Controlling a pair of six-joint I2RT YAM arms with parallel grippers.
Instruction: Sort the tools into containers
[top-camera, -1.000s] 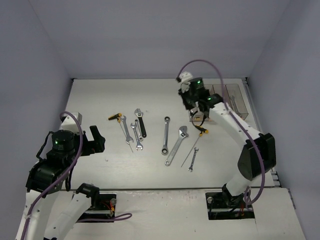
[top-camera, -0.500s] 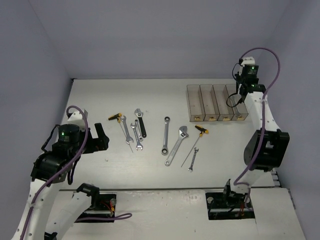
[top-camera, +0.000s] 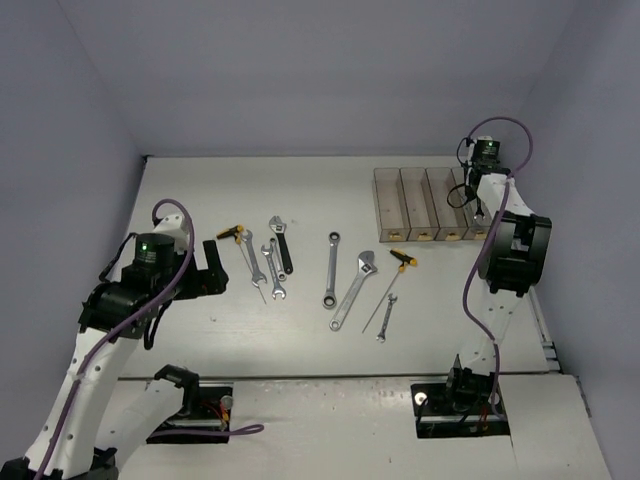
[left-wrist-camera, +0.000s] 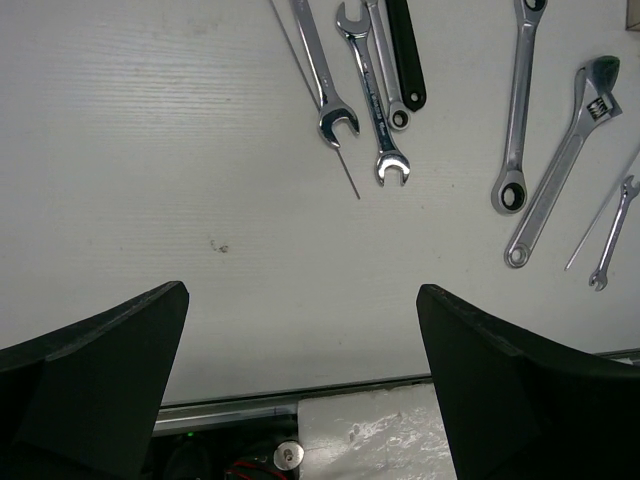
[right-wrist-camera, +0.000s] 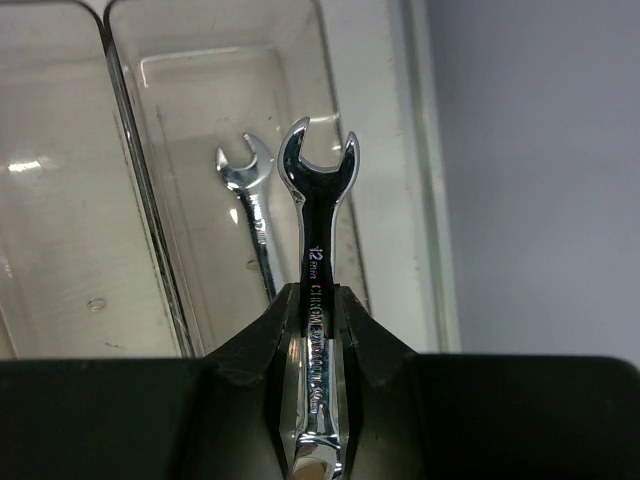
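Right pincer is nipped almost shut on the shank of a silver open-ended wrench, which sticks out past the fingertips with its forked head foremost. Directly under that head is the end bin of clear brownish plastic, the right-hand one in the row of four narrow bins. A smaller silver wrench rests on its floor, just left of the held one in the wrist view. Left pincer is spread wide with nothing between its black fingers, hanging over the white table. Ahead of it lie three silver wrenches side by side, a black-handled adjustable spanner just beside them, and a yellow-and-black T-handled driver with a thin rod. Further to its right lie a ring-headed ratchet wrench, a silver adjustable spanner and a small slim wrench. A second T-handled driver lies beyond these, between them and the bins.
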